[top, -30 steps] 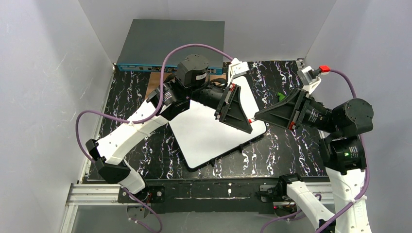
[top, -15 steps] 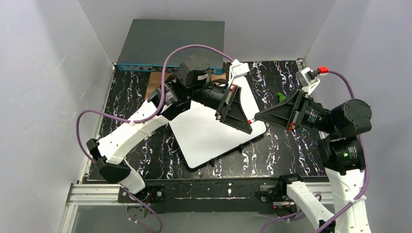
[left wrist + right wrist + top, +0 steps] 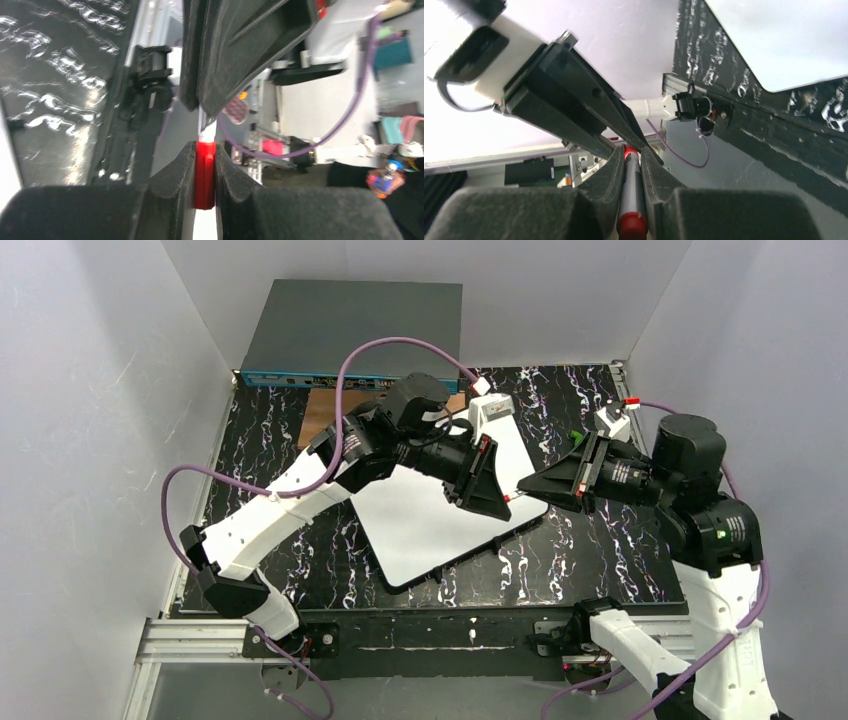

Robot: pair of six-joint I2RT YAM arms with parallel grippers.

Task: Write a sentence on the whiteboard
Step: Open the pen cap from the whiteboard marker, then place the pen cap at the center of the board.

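The whiteboard (image 3: 420, 525) lies tilted on the black marbled table; its corner shows in the right wrist view (image 3: 784, 35). Above its right edge the two grippers meet tip to tip on a marker (image 3: 513, 496). My left gripper (image 3: 503, 504) is shut on the marker's red cap (image 3: 205, 172). My right gripper (image 3: 528, 486) is shut on the marker's grey barrel (image 3: 630, 192), whose red tail end points at the camera. The left gripper (image 3: 205, 150) sees the right fingers (image 3: 235, 55) just ahead. The right gripper (image 3: 630, 155) sees the left fingers (image 3: 574, 107) ahead. The marker is held in the air above the board.
A grey network switch box (image 3: 350, 335) stands at the back. A brown wooden plate (image 3: 325, 405) lies under the left arm. A small green thing (image 3: 577, 437) lies behind the right gripper. White walls close in three sides of the table (image 3: 260, 500).
Both wrists have rolled and both arms shifted, the right arm's upper joint moving back and left. The grippers stay joined on the marker at nearly the same spot.
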